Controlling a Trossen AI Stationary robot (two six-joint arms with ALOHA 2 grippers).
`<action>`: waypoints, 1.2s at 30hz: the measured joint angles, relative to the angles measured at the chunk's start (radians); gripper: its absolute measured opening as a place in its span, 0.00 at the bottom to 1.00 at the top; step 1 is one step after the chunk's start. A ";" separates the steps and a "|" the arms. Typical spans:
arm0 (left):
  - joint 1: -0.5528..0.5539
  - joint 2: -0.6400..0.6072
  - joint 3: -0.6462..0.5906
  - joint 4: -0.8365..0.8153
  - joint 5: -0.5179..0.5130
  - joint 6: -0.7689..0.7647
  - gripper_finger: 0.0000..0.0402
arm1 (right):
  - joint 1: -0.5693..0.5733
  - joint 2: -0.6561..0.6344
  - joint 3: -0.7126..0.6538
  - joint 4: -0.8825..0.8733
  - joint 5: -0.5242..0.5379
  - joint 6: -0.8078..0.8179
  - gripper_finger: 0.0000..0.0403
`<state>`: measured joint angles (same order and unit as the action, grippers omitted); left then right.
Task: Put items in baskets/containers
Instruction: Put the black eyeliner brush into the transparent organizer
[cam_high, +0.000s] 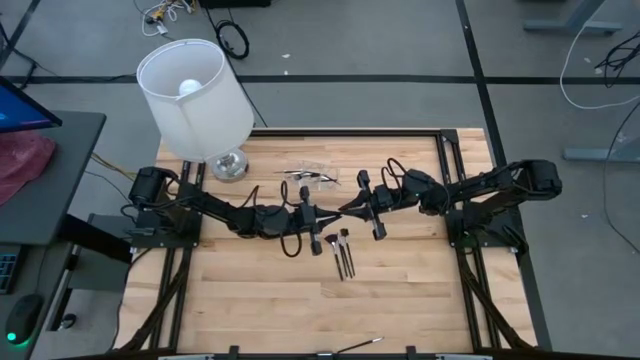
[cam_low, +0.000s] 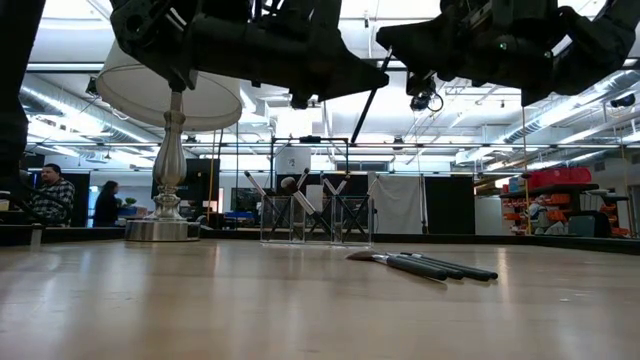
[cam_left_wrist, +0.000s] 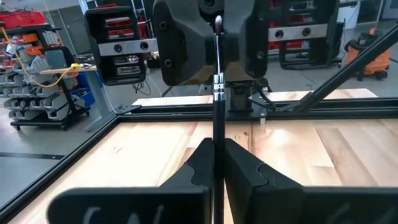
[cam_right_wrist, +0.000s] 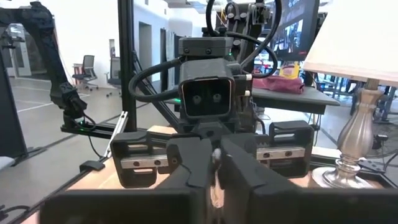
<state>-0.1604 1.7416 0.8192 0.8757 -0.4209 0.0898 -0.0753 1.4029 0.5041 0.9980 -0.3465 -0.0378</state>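
Note:
Both grippers meet fingertip to fingertip in mid-air over the table's middle, sharing one makeup brush (cam_left_wrist: 217, 106) with a dark handle and silver ferrule. My left gripper (cam_high: 332, 211) (cam_left_wrist: 217, 152) is shut on its handle. My right gripper (cam_high: 352, 207) (cam_right_wrist: 216, 158) is shut on its pale tip end. The clear container (cam_high: 311, 178) (cam_low: 315, 220) stands toward the far edge with several brushes leaning in it. Three more brushes (cam_high: 341, 252) (cam_low: 425, 265) lie flat on the wood below the grippers. My left gripper pinches the brush's dark handle (cam_left_wrist: 217, 134) between its two fingers, below the silver ferrule, coming level from the table's left. The fingers run along the handle. The brush is lifted clear and its rear part (cam_low: 365, 115) slants down under the gripper. My right gripper pinches the brush's tip end (cam_right_wrist: 216, 154) between its two fingers, coming level from the table's right, opposite my left gripper. A pale bit shows in the narrow gap. The brush is clear of the table.
A white-shaded lamp (cam_high: 195, 95) (cam_low: 165, 150) on a silver base stands at the far left corner, near the container. Another brush (cam_high: 360, 345) lies at the near edge. Bare wood lies to the near left and right. People sit in the room behind (cam_low: 50, 195).

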 joint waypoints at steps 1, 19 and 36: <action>0.000 0.000 0.000 0.000 -0.008 0.000 0.06 | 0.000 0.000 0.000 -0.003 0.008 -0.004 0.12; -0.117 -0.037 -0.002 0.017 -0.598 0.139 0.05 | 0.000 -0.393 -0.073 -0.341 0.392 -0.319 0.55; 0.232 0.040 -0.033 0.063 -0.315 -0.077 0.04 | 0.001 -0.556 -0.112 -0.413 0.301 -0.248 0.51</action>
<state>0.0715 1.7821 0.7864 0.9385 -0.7357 0.0128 -0.0744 0.8471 0.3923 0.5853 -0.0452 -0.2855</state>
